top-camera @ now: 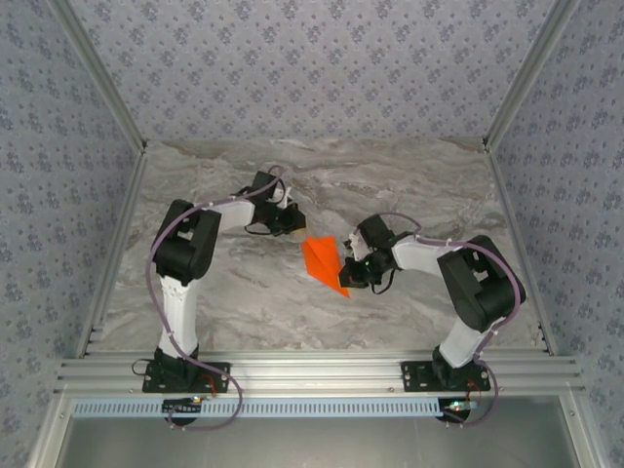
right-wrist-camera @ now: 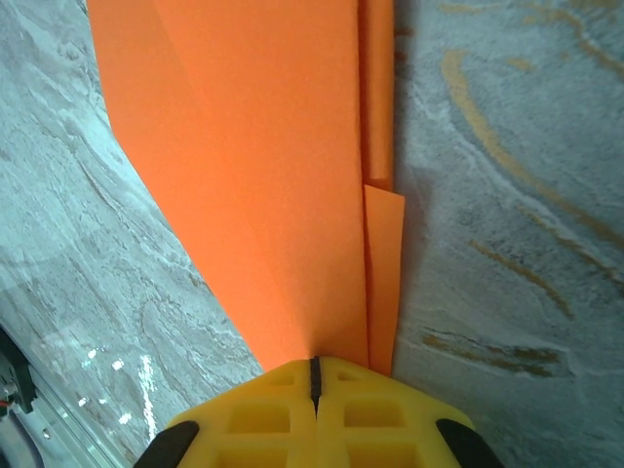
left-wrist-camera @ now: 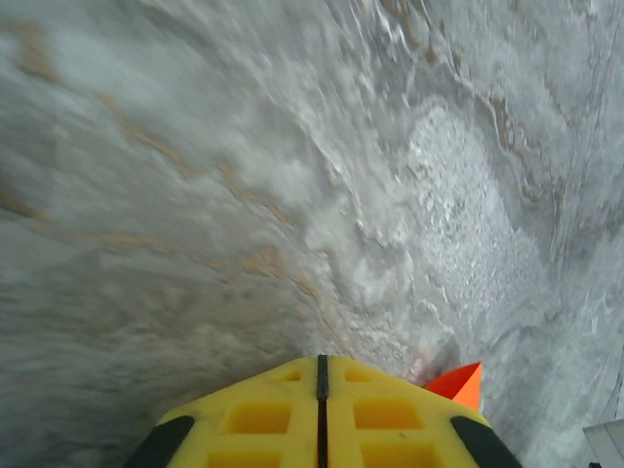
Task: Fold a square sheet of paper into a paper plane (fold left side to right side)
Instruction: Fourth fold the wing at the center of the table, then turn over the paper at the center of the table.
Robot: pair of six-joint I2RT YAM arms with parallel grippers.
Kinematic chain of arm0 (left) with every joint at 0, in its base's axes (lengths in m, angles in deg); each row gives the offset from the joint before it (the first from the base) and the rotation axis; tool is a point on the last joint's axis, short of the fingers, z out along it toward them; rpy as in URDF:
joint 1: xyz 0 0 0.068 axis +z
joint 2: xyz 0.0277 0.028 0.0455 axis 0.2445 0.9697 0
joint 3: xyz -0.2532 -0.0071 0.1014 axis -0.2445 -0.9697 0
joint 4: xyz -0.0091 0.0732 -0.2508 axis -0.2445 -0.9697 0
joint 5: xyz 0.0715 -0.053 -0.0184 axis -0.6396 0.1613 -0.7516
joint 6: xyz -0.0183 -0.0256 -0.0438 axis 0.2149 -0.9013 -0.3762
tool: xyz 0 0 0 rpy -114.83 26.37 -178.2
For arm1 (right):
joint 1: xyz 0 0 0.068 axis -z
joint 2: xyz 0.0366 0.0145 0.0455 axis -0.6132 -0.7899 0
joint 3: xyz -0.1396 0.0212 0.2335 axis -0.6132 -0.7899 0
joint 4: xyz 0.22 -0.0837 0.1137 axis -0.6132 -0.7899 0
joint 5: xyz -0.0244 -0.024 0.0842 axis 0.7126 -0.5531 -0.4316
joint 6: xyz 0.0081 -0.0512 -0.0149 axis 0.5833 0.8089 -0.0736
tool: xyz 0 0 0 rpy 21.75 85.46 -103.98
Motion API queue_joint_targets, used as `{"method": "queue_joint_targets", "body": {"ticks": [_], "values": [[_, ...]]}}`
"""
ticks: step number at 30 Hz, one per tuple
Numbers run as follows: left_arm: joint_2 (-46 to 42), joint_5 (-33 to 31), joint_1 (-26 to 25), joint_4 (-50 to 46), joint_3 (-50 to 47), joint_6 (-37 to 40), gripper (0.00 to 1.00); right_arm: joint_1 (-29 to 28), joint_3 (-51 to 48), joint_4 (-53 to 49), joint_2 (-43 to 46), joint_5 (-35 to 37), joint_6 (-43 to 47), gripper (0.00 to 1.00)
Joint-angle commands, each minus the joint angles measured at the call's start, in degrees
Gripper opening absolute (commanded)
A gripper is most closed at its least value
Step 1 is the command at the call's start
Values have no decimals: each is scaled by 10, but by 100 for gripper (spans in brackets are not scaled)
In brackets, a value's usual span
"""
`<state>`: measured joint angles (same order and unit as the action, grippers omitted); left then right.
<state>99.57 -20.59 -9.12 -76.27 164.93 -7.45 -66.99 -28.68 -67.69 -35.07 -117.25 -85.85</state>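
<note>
The square sheet of paper is bright orange and folded into a smaller pointed shape, lying mid-table between the arms. In the right wrist view its layered flaps run straight into my right gripper, whose yellow jaws are shut on the paper's near end. From above, that right gripper sits at the paper's lower right edge. My left gripper hovers just beyond the paper's upper left corner. Its jaws are slightly open with nothing between them, and one orange corner peeks out to their right.
The grey marble table is walled by patterned panels at the back and both sides. An aluminium rail carrying both arm bases runs along the near edge. Bare marble stretches behind and to the left of the paper.
</note>
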Motion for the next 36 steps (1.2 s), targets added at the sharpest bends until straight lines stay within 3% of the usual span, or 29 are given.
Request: {"method": "queue_joint_targets", "body": {"ticks": [1,6,10,14,17,30,33,36], "values": [[-47,-3,13,-18,13,17,16,0,-17,-20,-11,30,-13,0],[-137,-7,18,-8,-47,0,32,-1,-6,47,33,5,-34,16],[-207,5,6,68,-148,-61,44,5,-13,71,90,26,-32,33],[-241,-5,-29,125,-225,-114,49,26,-39,75,153,56,-17,50],[-228,-9,-59,160,-250,-142,49,44,-62,91,192,61,-21,57],[-106,8,-108,220,-195,-182,46,71,-97,102,250,43,-32,61],[-86,22,-109,251,-184,-198,39,95,-115,126,266,2,-51,62],[-78,37,-109,273,-172,-208,22,126,-136,149,288,-37,-65,71]]}}
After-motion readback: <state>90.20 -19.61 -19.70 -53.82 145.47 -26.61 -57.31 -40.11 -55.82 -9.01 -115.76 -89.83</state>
